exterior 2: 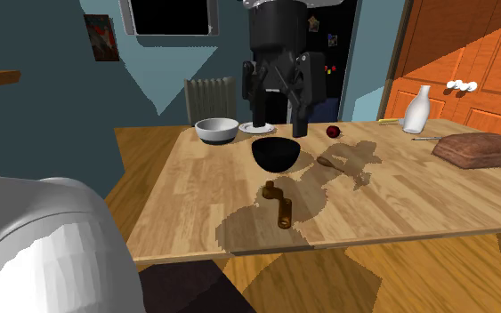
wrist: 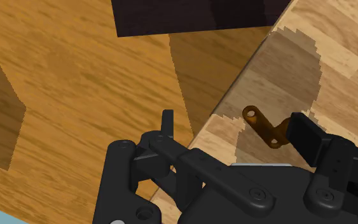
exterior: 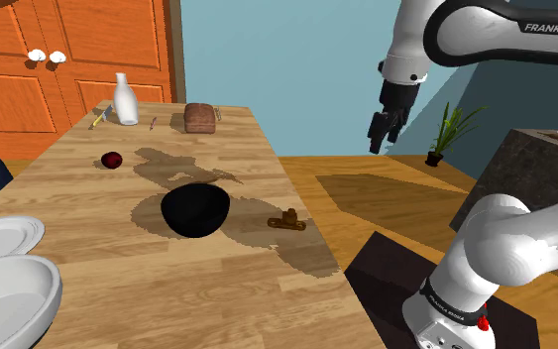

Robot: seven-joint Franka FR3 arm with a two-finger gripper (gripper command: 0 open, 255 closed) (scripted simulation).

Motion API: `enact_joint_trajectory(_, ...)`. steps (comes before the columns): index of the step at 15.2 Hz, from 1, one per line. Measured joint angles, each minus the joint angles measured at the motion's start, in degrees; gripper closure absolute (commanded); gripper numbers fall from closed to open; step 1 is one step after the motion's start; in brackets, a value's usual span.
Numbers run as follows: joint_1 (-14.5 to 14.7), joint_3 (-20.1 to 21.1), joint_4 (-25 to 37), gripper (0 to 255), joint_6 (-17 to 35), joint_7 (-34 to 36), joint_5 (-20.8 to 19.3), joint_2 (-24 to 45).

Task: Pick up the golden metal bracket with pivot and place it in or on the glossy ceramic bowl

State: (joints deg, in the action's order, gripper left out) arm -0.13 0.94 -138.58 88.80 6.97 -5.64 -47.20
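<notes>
The golden-brown bracket lies flat on the wooden table, close to its edge nearest the stand, a short way from the black glossy bowl. In the second exterior view the bracket lies in front of the bowl. My gripper hangs open and empty, high in the air beyond the table's edge. In the wrist view the bracket shows far below, close to one finger, with the gripper spread wide.
A white bottle, a brown loaf and a dark red ball sit at the table's far end. White dishes stand at the shoulder view's lower left. A potted plant stands on the floor beyond.
</notes>
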Motion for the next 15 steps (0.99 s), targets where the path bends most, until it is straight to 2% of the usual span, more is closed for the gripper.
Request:
enact_joint_trajectory(2,0.1,0.3,-0.4,0,0.8,0.4,0.3,0.5)
enact_joint_trajectory(4,0.5,0.8,-1.9,0,3.8,1.4,1.1,1.9)
enact_joint_trajectory(11,2.2,3.7,-6.7,0,17.1,5.6,4.3,9.8)
enact_joint_trajectory(15,3.2,5.8,-7.4,0,25.4,8.3,5.9,17.0)
